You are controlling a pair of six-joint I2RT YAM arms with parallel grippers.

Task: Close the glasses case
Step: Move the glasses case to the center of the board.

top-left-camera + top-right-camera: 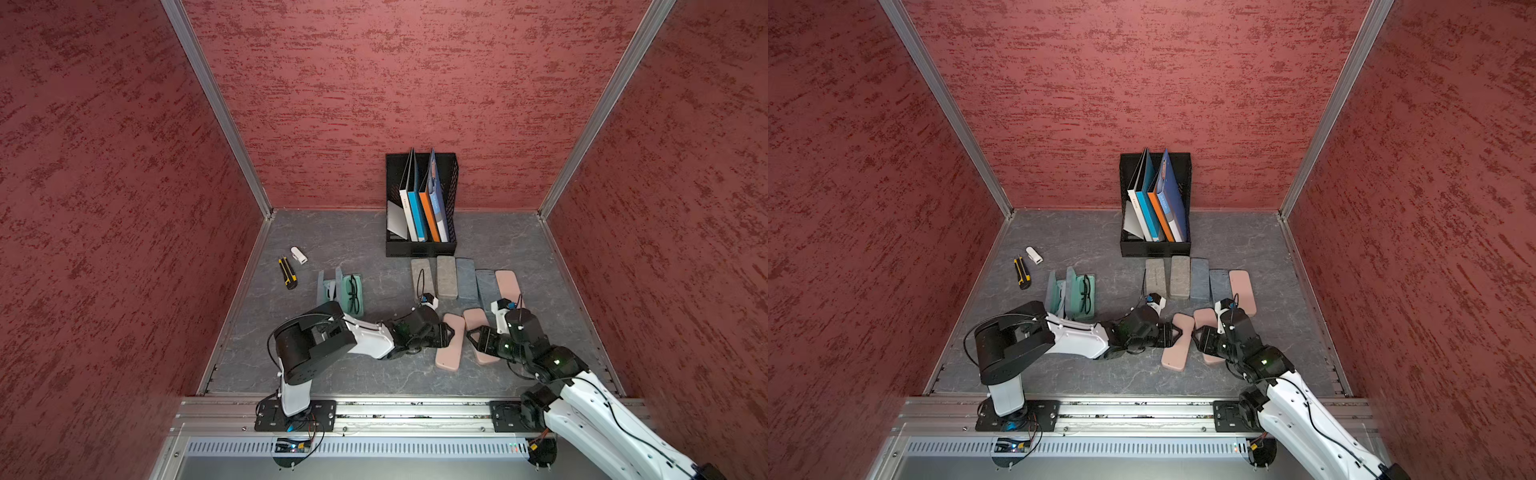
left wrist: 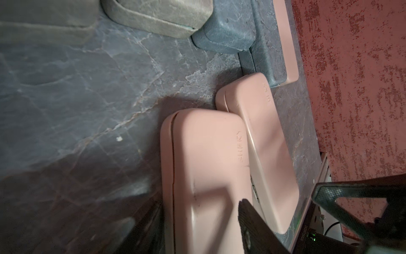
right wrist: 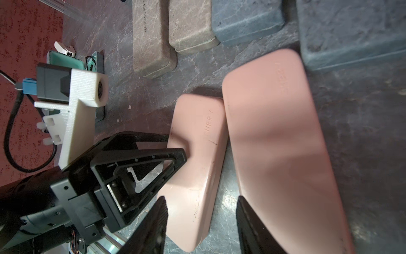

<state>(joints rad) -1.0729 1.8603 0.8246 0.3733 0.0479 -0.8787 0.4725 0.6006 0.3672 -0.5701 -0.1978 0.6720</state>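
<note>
With the left pincer (image 1: 448,333) part-open astride the pink oblong hard glasses case (image 1: 451,353), grip unclear, push the shut case sideways to straighten it beside the other pink one while the empty, half-open right pincer (image 3: 201,197) hovers still over that other one.

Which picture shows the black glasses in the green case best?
The top views: both look straight down on the glasses lying in the open green case. The right wrist view catches just a sliver of them; the left wrist view misses them.

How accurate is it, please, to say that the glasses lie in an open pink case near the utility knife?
Not quite: the open case holding the glasses is teal, not pink, as both top views show. It does lie near the utility knife.
</note>
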